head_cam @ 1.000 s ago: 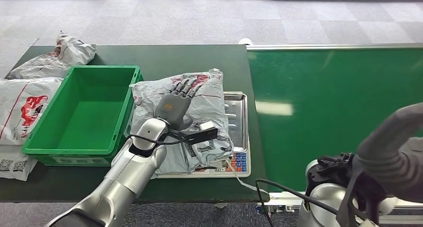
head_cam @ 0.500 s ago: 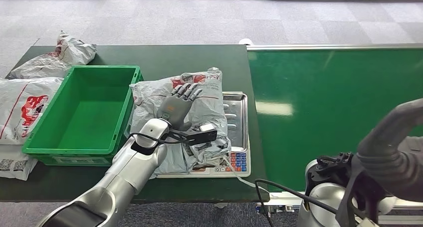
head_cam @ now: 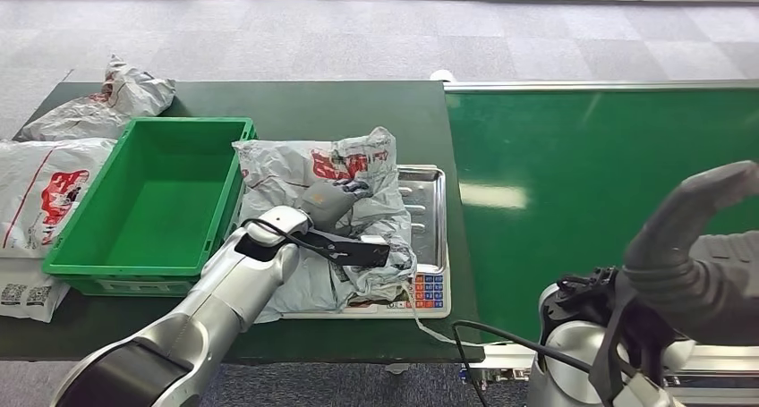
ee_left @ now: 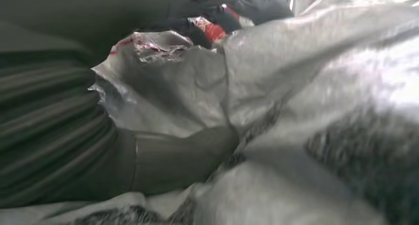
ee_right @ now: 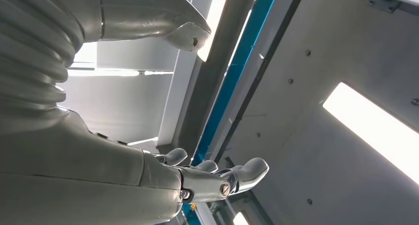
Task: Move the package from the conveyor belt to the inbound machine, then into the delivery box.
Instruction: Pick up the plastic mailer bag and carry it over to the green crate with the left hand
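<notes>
Left robot hand (head_cam: 329,200) is bunching up the bag (head_cam: 358,170): soft, crinkly, probably slippery, so grab a fat fold. Right robot hand (ee_right: 197,178) hangs loose, holding nothing.

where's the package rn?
In the head view the package lies on the metal scale tray, centre-left on the table, just right of the green box, with the left hand gripping it.

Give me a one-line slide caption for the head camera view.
Left hand grips the grey package on the scale, beside the green bin.
</notes>
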Tool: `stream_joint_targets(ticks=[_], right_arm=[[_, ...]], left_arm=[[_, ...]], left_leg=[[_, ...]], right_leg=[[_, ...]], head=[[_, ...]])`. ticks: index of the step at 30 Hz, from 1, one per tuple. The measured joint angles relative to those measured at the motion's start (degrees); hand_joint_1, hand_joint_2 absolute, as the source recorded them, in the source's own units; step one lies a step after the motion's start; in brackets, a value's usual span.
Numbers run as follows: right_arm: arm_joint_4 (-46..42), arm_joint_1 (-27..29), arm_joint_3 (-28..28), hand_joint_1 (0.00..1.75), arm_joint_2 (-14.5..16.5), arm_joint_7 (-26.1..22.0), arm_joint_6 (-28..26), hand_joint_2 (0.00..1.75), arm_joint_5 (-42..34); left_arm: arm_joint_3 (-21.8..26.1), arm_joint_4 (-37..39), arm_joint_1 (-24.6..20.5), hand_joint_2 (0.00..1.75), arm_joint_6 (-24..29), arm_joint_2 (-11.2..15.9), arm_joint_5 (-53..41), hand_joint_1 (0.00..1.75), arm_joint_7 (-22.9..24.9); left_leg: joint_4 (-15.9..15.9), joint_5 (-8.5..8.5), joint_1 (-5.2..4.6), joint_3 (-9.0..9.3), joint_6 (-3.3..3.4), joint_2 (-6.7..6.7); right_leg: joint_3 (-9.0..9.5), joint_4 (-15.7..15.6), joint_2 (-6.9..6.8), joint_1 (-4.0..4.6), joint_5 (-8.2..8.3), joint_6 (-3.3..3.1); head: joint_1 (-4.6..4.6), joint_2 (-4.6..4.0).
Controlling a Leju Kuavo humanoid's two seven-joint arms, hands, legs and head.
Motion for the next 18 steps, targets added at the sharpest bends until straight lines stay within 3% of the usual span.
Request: stream_joint_targets(ticks=[11,16,18], right_arm=[[0.5,-0.09,0.35,0.0,0.0,0.01,0.0,1.75,-1.16],[0.5,-0.09,0.32,0.0,0.0,0.01,0.0,1.75,-0.96],[0.46,-0.07,0.27,0.0,0.0,0.01,0.0,1.75,-0.53]], left_arm=[[0.07,2.09,-2.09,1.75,-7.22,0.71,2.75,1.75,-4.53],[0.07,2.67,-2.2,1.75,-6.43,0.75,3.93,1.75,-4.99],[0.08,2.67,-2.11,1.75,-3.03,0.83,4.9,1.75,-4.66]], left_leg=[[0.0,0.0,0.0,0.1,0.0,0.01],[0.0,0.01,0.0,0.13,-0.01,0.02],[0.0,0.02,0.0,0.12,-0.02,0.03]], right_leg=[[0.09,0.0,0.0,-0.01,0.0,0.0],[0.08,0.0,0.01,0.02,0.0,0.0],[0.06,0.0,0.01,0.03,0.01,-0.01]], head=[[0.01,0.0],[0.01,0.0],[0.01,0.0]])
